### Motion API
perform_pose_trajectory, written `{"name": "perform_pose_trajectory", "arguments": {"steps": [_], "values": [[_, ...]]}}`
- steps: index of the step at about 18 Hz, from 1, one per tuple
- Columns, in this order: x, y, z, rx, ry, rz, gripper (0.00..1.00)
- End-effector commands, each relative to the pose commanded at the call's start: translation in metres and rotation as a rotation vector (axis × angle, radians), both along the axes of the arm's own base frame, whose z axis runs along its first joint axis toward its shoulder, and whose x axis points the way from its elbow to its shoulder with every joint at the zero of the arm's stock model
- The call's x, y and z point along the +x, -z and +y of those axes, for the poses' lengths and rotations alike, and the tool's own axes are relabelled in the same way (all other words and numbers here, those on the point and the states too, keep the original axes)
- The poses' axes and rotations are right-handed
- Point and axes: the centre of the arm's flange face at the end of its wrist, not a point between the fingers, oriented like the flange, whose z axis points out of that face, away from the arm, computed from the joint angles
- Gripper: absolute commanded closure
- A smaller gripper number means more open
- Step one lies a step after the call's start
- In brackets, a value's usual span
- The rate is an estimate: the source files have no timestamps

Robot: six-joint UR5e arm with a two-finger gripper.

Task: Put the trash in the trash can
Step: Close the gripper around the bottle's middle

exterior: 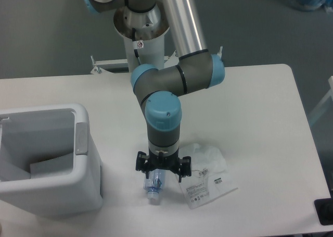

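The clear bluish bottle [152, 186] lies on the white table [250, 101], mostly hidden under my gripper; only its lower end and cap show. My gripper [162, 175] hangs straight over the bottle, open, with one black finger on each side of it. The translucent white bag [206, 179] with its printed label lies just right of the gripper. The white trash can [78, 195] stands at the left edge of the table, well apart from the gripper, with something pale lying inside it.
The arm's base column [140, 36] rises behind the table's far edge. A dark object [324, 212] sits at the lower right corner, on the table's edge.
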Motion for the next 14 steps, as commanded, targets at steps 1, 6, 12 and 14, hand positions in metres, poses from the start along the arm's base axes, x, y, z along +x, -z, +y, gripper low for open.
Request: {"name": "perform_pose_trajectory", "arguments": {"steps": [1, 6, 12, 14], "values": [[0.001, 0.001, 0.0, 0.0, 0.002, -0.002, 0.0], [0.009, 0.015, 0.005, -0.02, 0.001, -0.018, 0.0], [0.011, 0.031, 0.007, -0.037, 0.009, -0.033, 0.0], [0.01, 0.042, 0.008, -0.049, 0.009, -0.043, 0.0]]}}
